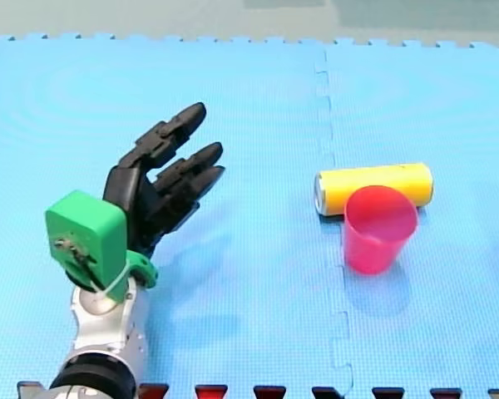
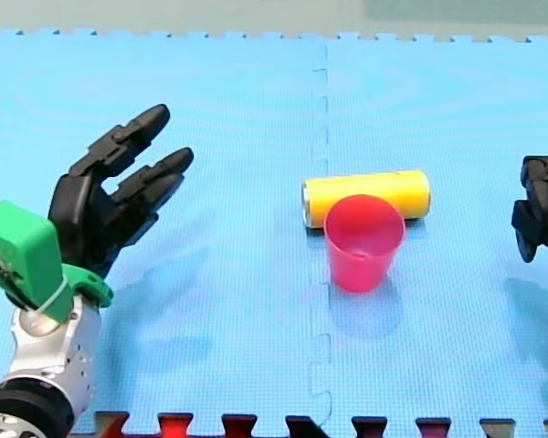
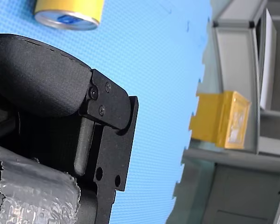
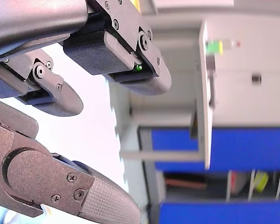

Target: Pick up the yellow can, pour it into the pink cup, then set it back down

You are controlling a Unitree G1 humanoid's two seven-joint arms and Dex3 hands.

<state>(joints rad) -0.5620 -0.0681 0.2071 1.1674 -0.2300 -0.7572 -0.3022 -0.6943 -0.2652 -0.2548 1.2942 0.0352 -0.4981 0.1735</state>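
We find the yellow cylindrical metal can (image 2: 374, 193) lying on its side on the blue foam mat (image 2: 237, 301), its long axis running left to right and its silver lid end facing left. It sits just behind the upright pink plastic cup (image 2: 363, 242), on the far side. The left hand (image 2: 119, 196) is raised at the near left, empty, and points far-right towards the can. The right hand (image 2: 539, 208) sits at the right edge, level with the can and, we judge, somewhat nearer. It is open.
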